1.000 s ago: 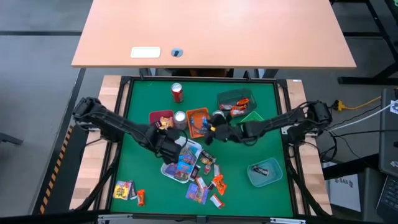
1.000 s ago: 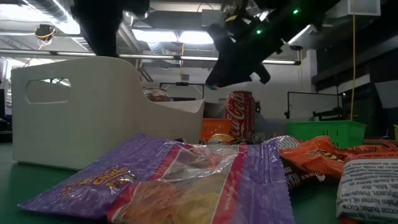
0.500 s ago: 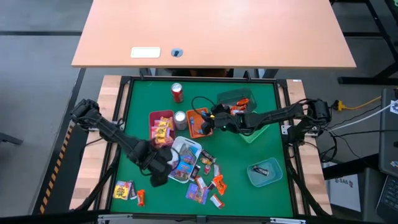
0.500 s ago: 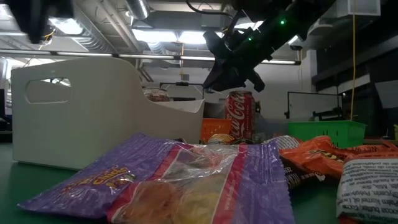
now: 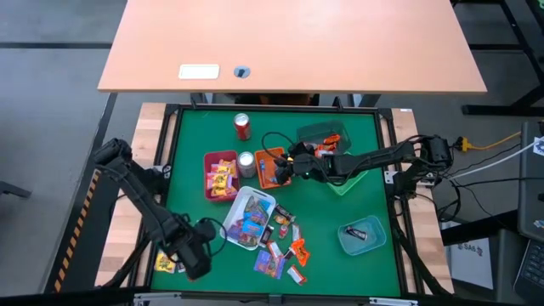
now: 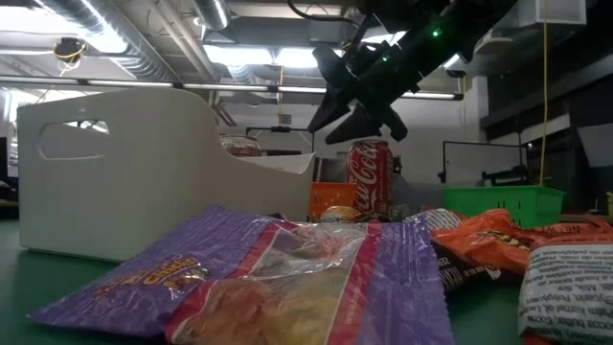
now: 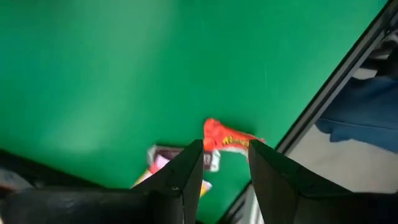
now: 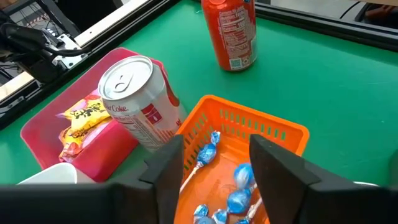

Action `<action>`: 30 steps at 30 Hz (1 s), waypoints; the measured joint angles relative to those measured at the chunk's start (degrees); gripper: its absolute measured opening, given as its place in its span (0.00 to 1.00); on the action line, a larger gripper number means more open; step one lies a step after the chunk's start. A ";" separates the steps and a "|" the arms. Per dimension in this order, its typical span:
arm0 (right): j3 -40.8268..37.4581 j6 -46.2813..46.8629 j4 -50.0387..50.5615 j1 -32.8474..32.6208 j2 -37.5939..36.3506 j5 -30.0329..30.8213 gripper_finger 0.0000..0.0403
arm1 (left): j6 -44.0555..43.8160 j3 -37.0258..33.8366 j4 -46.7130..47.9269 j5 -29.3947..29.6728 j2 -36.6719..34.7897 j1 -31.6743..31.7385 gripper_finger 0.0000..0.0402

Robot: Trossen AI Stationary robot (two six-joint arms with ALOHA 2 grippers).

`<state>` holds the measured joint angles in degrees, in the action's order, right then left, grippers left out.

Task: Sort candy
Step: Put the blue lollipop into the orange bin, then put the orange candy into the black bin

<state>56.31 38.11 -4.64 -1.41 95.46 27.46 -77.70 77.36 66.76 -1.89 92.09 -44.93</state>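
The left gripper (image 5: 194,265), empty and parted, has swung over an orange-red candy (image 7: 225,139) beside mixed wrappers.

A green desk (image 5: 187,183) carries trays and two cans (image 5: 242,126). Loose candy (image 5: 270,263) lies near its front edge (some at the left corner).

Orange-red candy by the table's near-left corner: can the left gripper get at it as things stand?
Probably yes. The left gripper hangs open above the orange-red candy, and only bare green mat surrounds it, apart from the mixed wrappers beside it.
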 joint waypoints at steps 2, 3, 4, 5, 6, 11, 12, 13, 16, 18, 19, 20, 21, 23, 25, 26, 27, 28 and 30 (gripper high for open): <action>-0.01 -0.01 0.02 -0.02 0.00 0.01 0.48 | -4.73 0.00 -0.05 0.00 0.12 -1.46 0.30; 0.00 0.00 0.02 -0.02 0.00 0.02 0.48 | -7.30 0.00 -0.20 0.00 0.22 -2.18 0.30; -0.01 -0.02 0.04 -0.02 0.00 0.02 0.49 | -9.89 0.00 -0.46 0.02 0.37 -2.92 0.30; -0.01 -0.02 0.06 -0.02 0.00 0.02 0.49 | -12.66 0.00 -0.68 0.04 0.53 -3.69 0.30; -0.02 -0.04 0.07 -0.02 0.00 0.02 0.49 | -15.29 -0.04 -0.87 0.02 0.59 -4.43 0.30; 0.00 -0.36 0.22 -0.04 0.00 -0.04 0.50 | -27.09 -0.04 -2.24 0.05 0.96 -7.66 0.30; -0.01 -0.97 0.21 -0.04 0.00 -0.02 0.50 | -29.19 -0.04 -2.61 0.23 0.96 -8.13 0.30; 0.00 -1.37 0.22 -0.04 0.00 -0.02 0.50 | -31.26 -0.04 -3.09 0.62 0.96 -8.54 0.30; -0.01 -2.43 0.24 -0.04 0.00 -0.04 0.50 | -37.80 -0.04 -4.25 2.17 0.96 -10.01 0.30; 0.00 -2.43 0.24 -0.04 0.00 -0.06 0.50 | -42.03 -0.04 -4.99 3.79 1.15 -10.78 0.30; 0.00 -2.43 0.24 -0.04 0.00 -0.04 0.50 | -44.05 -0.04 -5.37 4.33 1.35 -11.14 0.30; -0.01 -2.43 0.24 -0.04 0.00 -0.06 0.50 | -45.99 -0.04 -5.43 4.47 1.60 -11.54 0.30; 0.00 -2.43 0.26 -0.04 0.00 -0.05 0.50 | -47.44 -0.04 -5.53 4.37 2.00 -11.84 0.30; -0.01 -2.44 0.27 -0.05 0.00 -0.09 0.50 | -49.79 -0.04 -6.39 3.91 3.07 -12.14 0.30; -0.01 -2.45 0.27 -0.06 0.00 -0.46 0.50 | -51.42 -0.04 -7.12 3.85 4.43 -12.54 0.30; 0.00 -2.45 0.28 -0.05 0.00 -0.76 0.50 | -51.77 -0.04 -7.61 3.89 5.12 -12.55 0.30; 0.00 -2.45 0.26 -0.04 0.00 -1.47 0.50 | -52.11 -0.04 -8.26 3.87 5.82 -12.55 0.30; 0.00 -2.47 0.26 -0.06 0.00 -1.66 0.50 | -52.22 -0.04 -8.73 3.88 6.55 -12.57 0.30; -0.01 -2.47 0.26 -0.07 0.00 -2.10 0.50 | -52.30 -0.04 -9.31 3.87 8.04 -12.52 0.30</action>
<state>56.30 35.64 -4.38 -1.48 95.46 25.36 -130.00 77.32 57.45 1.98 100.13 -57.45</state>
